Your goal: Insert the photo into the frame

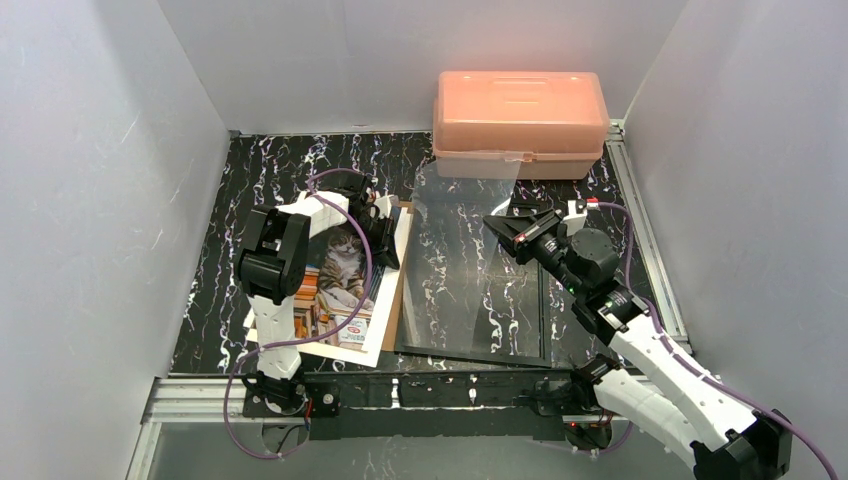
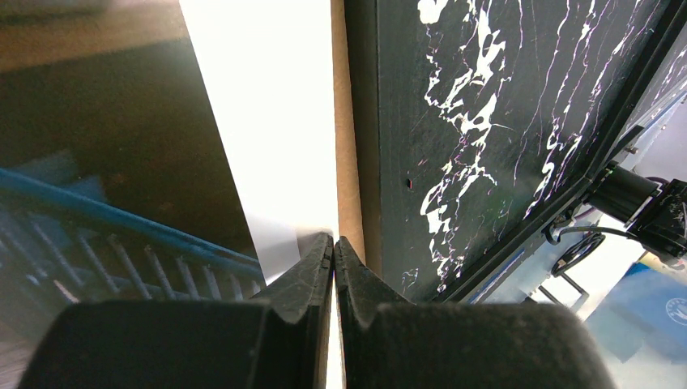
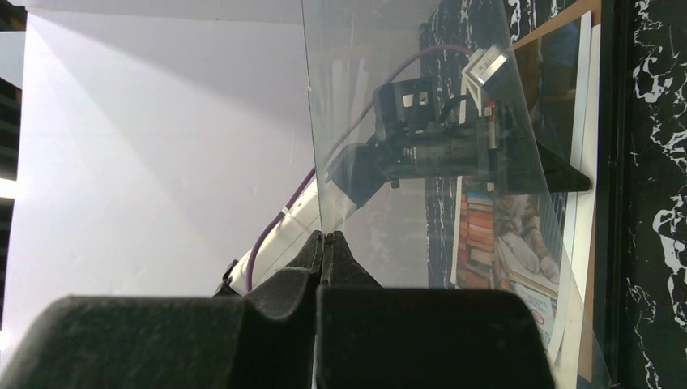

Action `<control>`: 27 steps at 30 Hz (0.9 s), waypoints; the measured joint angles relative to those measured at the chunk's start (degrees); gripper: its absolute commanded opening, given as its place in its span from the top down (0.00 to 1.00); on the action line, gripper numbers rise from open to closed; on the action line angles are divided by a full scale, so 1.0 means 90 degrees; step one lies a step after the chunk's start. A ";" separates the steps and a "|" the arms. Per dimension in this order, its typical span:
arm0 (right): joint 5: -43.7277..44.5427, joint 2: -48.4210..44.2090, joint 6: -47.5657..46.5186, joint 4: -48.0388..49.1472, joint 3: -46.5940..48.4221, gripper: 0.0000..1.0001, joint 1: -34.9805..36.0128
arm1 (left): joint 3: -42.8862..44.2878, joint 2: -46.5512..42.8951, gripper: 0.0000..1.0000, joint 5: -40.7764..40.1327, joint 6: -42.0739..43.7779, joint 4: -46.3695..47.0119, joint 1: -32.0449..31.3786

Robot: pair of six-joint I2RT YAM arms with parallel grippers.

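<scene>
Left gripper [image 2: 334,247] pinches the photo [image 1: 345,265] (tabby cat, books, white border); right gripper [image 3: 323,241] clamps the clear pane [image 3: 389,73].

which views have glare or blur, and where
Left wrist view: the photo has its white border blown out to pure white, and the dark area to its left is soft and out of focus. Right wrist view: the glass pane pinched in the right end effector hazes the cat print seen through it. Top external view: sharp, evenly lit, with a pale sheen on the pane below the pink box.
</scene>
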 measured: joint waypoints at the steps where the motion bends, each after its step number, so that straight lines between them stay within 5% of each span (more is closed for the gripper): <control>1: 0.0036 -0.0027 -0.0032 -0.0034 0.0000 0.99 0.0000 | 0.0000 0.0000 0.97 0.0000 0.0000 0.0000 0.0000; 27: 0.0291 0.0525 -0.1086 -0.0996 0.0442 0.99 -0.0163 | 0.0000 -0.0002 0.98 0.0005 0.0000 0.0000 0.0000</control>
